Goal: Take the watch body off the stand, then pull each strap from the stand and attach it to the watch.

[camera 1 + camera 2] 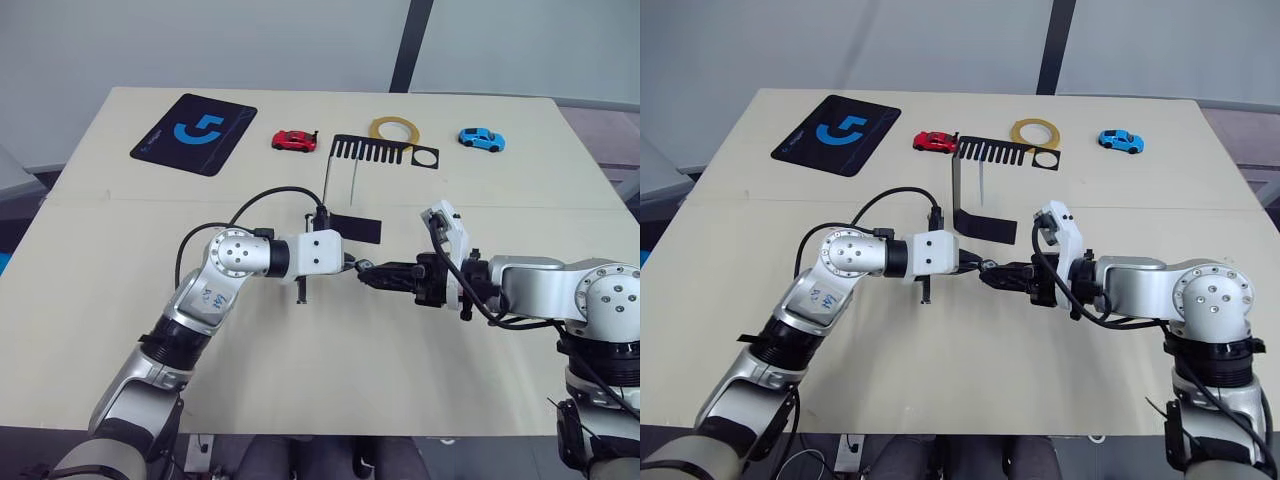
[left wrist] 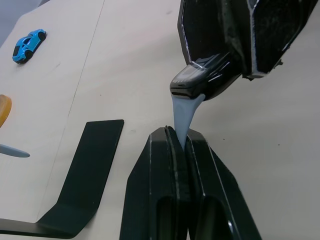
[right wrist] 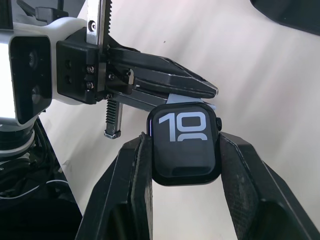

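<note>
While the right claw (image 3: 184, 150) is clamping the watch (image 3: 184, 144) above the worktop (image 1: 330, 380), the left claw (image 2: 181, 142) is pinching a strap (image 2: 183, 116) against it; seating it needs a straight push.

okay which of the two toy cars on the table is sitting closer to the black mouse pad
The red toy car: it sits between the mouse pad and the stand. The blue toy car lies to the right of the tape roll.

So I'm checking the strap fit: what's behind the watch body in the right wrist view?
Behind the watch body sits the left gripper, shut on a pale strap. The watch hides the joint between them.
</note>
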Robot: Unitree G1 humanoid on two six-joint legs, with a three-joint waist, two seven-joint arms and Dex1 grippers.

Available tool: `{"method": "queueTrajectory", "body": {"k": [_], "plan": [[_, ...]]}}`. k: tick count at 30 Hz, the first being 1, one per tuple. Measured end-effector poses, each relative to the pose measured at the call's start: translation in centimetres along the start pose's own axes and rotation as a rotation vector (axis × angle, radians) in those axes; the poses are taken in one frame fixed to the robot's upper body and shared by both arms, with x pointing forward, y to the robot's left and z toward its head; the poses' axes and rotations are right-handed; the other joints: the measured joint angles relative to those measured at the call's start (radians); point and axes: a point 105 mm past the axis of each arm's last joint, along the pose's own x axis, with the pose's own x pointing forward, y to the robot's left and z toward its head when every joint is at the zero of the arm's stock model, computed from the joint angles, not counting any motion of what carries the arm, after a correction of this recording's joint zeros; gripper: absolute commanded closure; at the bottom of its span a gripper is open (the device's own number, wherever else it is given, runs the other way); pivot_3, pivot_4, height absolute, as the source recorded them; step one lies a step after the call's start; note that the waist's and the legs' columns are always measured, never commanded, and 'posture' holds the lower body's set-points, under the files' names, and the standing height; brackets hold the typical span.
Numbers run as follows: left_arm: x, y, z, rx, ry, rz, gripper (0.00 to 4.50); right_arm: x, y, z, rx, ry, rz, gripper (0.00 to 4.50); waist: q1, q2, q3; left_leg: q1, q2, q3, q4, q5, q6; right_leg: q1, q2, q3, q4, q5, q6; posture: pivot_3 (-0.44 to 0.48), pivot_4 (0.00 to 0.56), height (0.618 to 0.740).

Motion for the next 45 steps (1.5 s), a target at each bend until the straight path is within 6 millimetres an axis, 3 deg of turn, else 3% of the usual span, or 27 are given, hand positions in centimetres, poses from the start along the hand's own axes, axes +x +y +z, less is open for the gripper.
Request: {"method": "queueTrajectory", "body": {"k": [16,21,26,31,36,45], "plan": [[0.2,-0.1,-0.2,-0.005,-0.009,-0.003,4.47,0.0,-0.1,0.0,0.024,-0.008,-0.007,2.98,0.001,0.000,0.000,0.000,0.000,0.000,0.000,0.000,0.000,0.000,-0.001,0.000,0.000,0.000,0.000,0.000,0.150,0.732],[-0.2,-0.1,-0.6,-0.069,0.006,-0.018,2.50,-0.2,0.5,0.0,-0.046,-0.002,0.005,2.98,0.000,0.000,0.000,0.000,0.000,0.000,0.000,0.000,0.000,0.000,0.000,0.000,-0.001,0.000,0.000,0.000,0.150,0.732],[-3.6,-0.3,0.1,-0.246,-0.039,-0.125,0.03,-0.9,0.6,-0.4,-0.290,0.052,-0.037,2.98,-0.001,0.000,0.000,-0.001,0.001,0.000,0.000,0.000,0.001,-0.001,0.000,0.000,-0.001,0.000,0.000,0.000,0.150,0.732],[-6.9,-0.2,1.8,-0.338,-0.119,-0.227,0.03,-1.6,0.7,-1.1,-0.621,0.079,-0.026,2.98,0.003,0.000,0.000,-0.001,0.000,-0.001,0.000,0.000,0.001,0.000,0.000,0.000,-0.003,0.000,0.000,0.000,0.150,0.732],[-7.4,-0.3,3.3,-0.327,-0.207,-0.296,0.03,-1.9,1.0,-2.3,-0.927,0.096,0.061,2.98,0.001,0.000,0.000,-0.001,-0.001,0.000,0.000,0.000,0.001,0.000,0.001,0.000,-0.004,0.001,0.001,0.000,0.150,0.732],[-7.5,-1.2,4.3,-0.263,-0.256,-0.343,0.03,-2.1,1.5,-2.3,-1.072,0.051,0.117,2.98,0.000,0.000,0.000,0.000,0.000,0.000,0.001,0.000,0.000,0.001,0.001,0.000,-0.003,0.001,0.001,0.000,0.150,0.732]]}}
